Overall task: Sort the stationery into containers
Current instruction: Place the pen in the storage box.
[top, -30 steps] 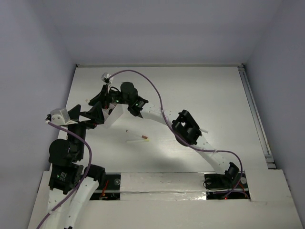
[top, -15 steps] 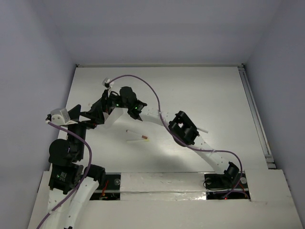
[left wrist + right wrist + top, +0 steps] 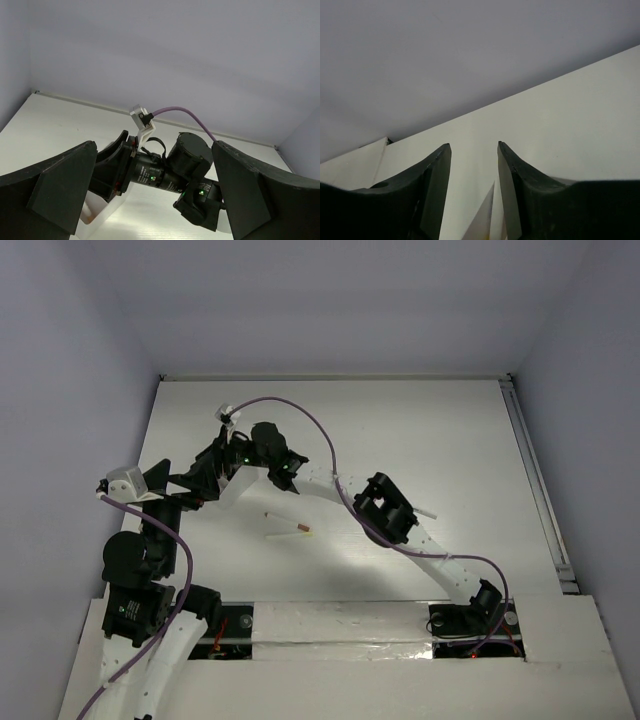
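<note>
The white container lies at the left of the table, mostly hidden under both arms. Its corner shows in the left wrist view. My right gripper reaches across to it; in the right wrist view the gripper is open, with a thin white container edge low between the fingers. My left gripper is wide open and empty beside the container, facing the right wrist. A white stick with a pink tip and a shorter stick lie on the table. Scissors, eraser and beige block are out of view.
The right arm's elbow hangs over the table's middle, with a thin white stick-like piece showing beside it. A purple cable arcs over the arm. Walls close the table at the back and left; a rail runs along the right.
The right gripper has come down a little over the container. The left arm and the sticks have not moved.
</note>
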Tool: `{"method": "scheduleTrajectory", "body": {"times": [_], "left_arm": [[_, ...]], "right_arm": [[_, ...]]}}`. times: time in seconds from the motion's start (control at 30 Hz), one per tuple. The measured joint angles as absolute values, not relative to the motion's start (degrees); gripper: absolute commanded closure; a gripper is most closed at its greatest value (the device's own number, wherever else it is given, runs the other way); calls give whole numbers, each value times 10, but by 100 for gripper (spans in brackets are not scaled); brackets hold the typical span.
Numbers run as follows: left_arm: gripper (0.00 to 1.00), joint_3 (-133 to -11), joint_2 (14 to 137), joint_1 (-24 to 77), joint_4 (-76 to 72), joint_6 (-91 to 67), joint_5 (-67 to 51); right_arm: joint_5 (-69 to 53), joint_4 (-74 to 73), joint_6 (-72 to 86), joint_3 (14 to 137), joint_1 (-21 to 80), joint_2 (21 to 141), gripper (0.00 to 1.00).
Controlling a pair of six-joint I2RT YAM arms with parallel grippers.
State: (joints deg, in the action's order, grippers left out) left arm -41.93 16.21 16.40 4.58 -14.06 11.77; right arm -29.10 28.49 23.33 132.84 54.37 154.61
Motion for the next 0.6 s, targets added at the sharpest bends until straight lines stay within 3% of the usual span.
{"method": "scheduleTrajectory", "body": {"times": [0.27,0.6], "left_arm": [[1,-419,162,164,46,-140,114],[1,-419,162,164,46,-140,110]], "right_arm": [[-294,284,223,1292,544,1528,52],[-249,241,136,899,540,1196,54]]}}
